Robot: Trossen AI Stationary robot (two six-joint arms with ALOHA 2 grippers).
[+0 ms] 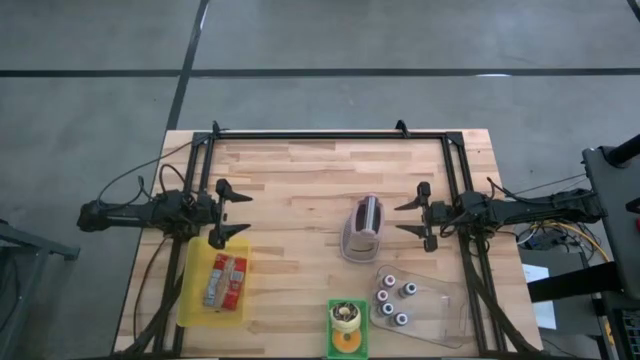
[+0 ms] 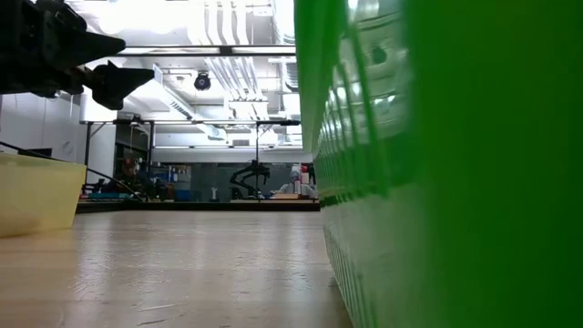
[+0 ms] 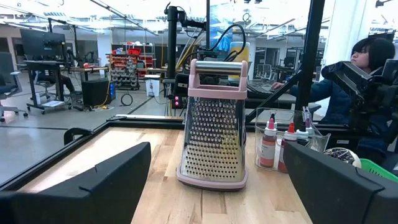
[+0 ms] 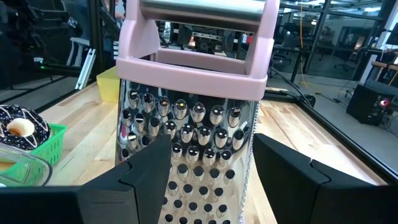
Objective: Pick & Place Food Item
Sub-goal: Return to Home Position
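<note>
A chocolate-glazed doughnut (image 1: 345, 318) lies in a green basket (image 1: 332, 343) at the table's near edge; it also shows in the right wrist view (image 4: 22, 127). Red-wrapped food packs (image 1: 226, 279) lie in a yellow bin (image 1: 194, 300) at the near left. A pink-framed metal grater (image 1: 362, 228) stands upright at mid-table. My left gripper (image 1: 246, 213) is open and empty, above the table just beyond the yellow bin. My right gripper (image 1: 402, 218) is open and empty, just right of the grater, pointing at it.
A clear tray (image 1: 440, 320) with several small bottles sits at the near right. A black frame (image 1: 330, 135) runs round the table's far and side edges. In the low view the green basket wall (image 2: 455, 164) fills the right half. A person (image 3: 373, 56) sits beyond the table.
</note>
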